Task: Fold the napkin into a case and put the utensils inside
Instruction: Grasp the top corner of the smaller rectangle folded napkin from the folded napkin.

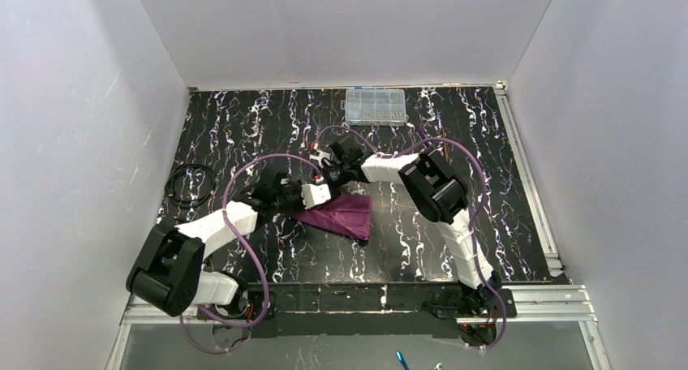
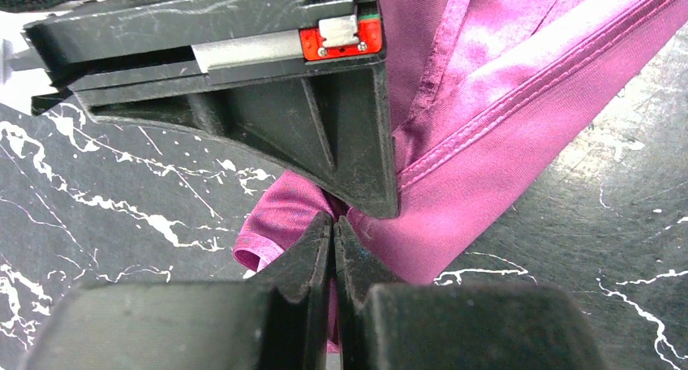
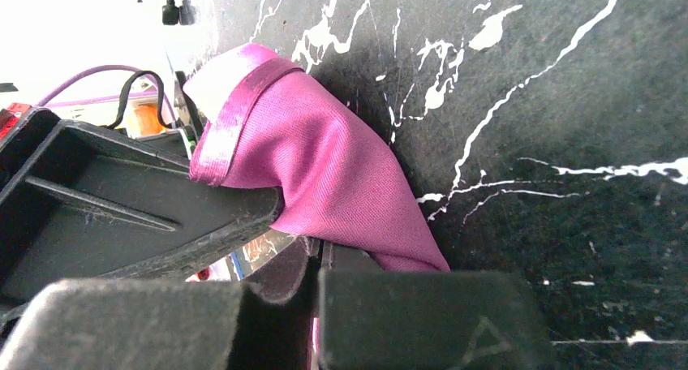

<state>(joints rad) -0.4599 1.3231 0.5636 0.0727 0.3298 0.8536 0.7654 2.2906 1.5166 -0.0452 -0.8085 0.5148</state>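
Note:
The plum-purple napkin (image 1: 341,214) lies folded in a rough triangle in the middle of the table, its upper left corner lifted. My left gripper (image 1: 326,190) and right gripper (image 1: 331,178) meet at that corner. In the left wrist view my left gripper (image 2: 333,224) is shut on the napkin (image 2: 503,126), with cloth showing between the jaws. In the right wrist view my right gripper (image 3: 318,252) is shut on the napkin (image 3: 324,167), which drapes over the left gripper's finger (image 3: 122,216). The utensils are out of view.
A clear plastic compartment box (image 1: 375,106) stands at the back of the black marbled table (image 1: 454,126). A black cable coil (image 1: 189,183) lies at the left. A metal rail (image 1: 527,175) runs along the right side. White walls close in three sides.

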